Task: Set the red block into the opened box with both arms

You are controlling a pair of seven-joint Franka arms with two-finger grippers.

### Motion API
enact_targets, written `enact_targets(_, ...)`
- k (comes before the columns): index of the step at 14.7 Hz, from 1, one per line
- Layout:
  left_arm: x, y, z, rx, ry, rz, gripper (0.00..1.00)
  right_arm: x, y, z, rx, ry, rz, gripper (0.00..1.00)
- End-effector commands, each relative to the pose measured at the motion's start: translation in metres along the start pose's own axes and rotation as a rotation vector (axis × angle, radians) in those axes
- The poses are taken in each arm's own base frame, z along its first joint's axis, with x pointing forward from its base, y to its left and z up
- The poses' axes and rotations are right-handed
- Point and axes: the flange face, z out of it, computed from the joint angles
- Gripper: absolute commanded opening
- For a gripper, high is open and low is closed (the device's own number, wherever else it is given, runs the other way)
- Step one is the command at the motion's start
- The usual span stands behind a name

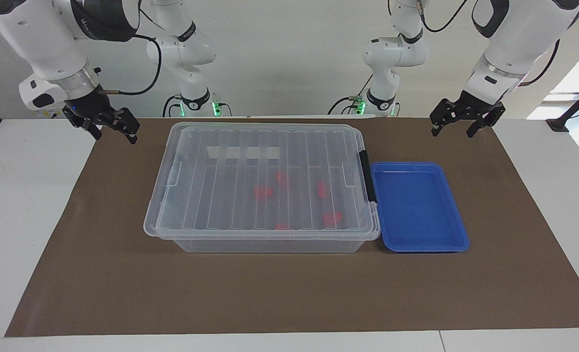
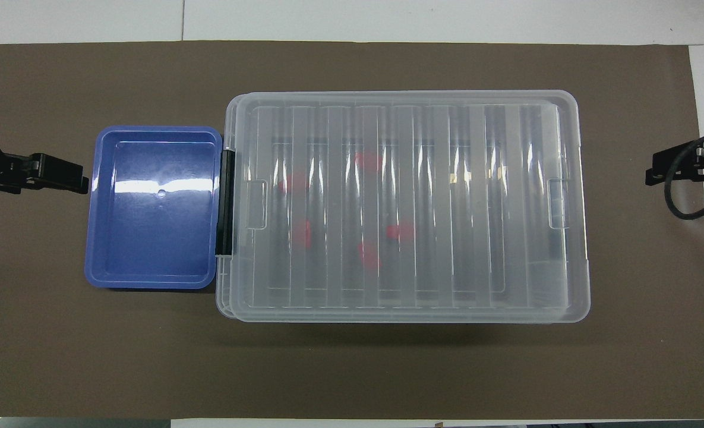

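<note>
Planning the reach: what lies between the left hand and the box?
The blue tray sits between the left hand and the box, touching the box's clip end; overhead view shows it.

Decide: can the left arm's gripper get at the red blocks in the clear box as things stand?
Probably not: the lid covers the box, shutting in the red blocks. The open left gripper hangs over the mat's left edge.

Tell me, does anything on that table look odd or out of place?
Nothing is spilled or damaged. One oddity: the box is shut under its lid, with several red blocks already sealed inside. The blue tray beside it holds nothing, and both grippers hang open, off to the sides.
</note>
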Motion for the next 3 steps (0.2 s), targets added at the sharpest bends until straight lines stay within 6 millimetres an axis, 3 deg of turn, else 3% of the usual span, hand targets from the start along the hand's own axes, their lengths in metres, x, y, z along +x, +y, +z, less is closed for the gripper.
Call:
enact_targets(1, -0.0052, -0.0013, -0.0034, 0.012, -0.008, 0.006, 1.00, 0.0035, -0.0026, -0.0009, 0.001, 0.008, 0.010, 1.00)
enact_targets(3, -0.0052, -0.0013, -0.0034, 0.012, -0.008, 0.006, 1.00, 0.0031, -0.0025, -0.0017, 0.002, 0.010, 0.010, 1.00)
